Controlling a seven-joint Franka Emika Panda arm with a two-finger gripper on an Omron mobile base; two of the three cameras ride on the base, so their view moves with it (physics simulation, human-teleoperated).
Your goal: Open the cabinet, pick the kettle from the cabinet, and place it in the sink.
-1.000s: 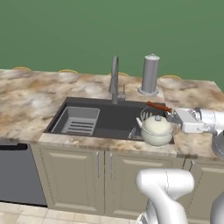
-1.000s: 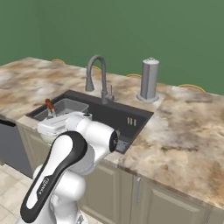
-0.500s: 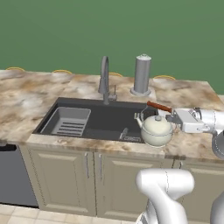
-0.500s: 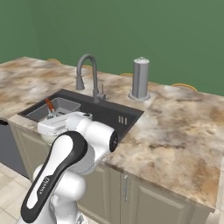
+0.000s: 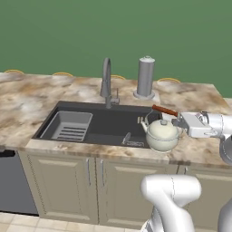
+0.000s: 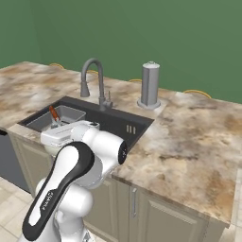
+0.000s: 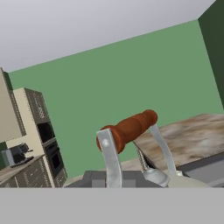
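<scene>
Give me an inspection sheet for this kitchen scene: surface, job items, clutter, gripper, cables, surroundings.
Surface: marbled counter around a dark sink.
Job's things: kettle hangs in front of the counter's front edge, held by its wooden handle; ribbed tray at the sink's left end.
Clutter: grey cylinder upright on the counter behind the sink, beside the faucet.
Gripper: gripper shut on the kettle's handle.
Cables: nothing seen.
Surroundings: green wall; beige low cabinets under the counter.
</scene>
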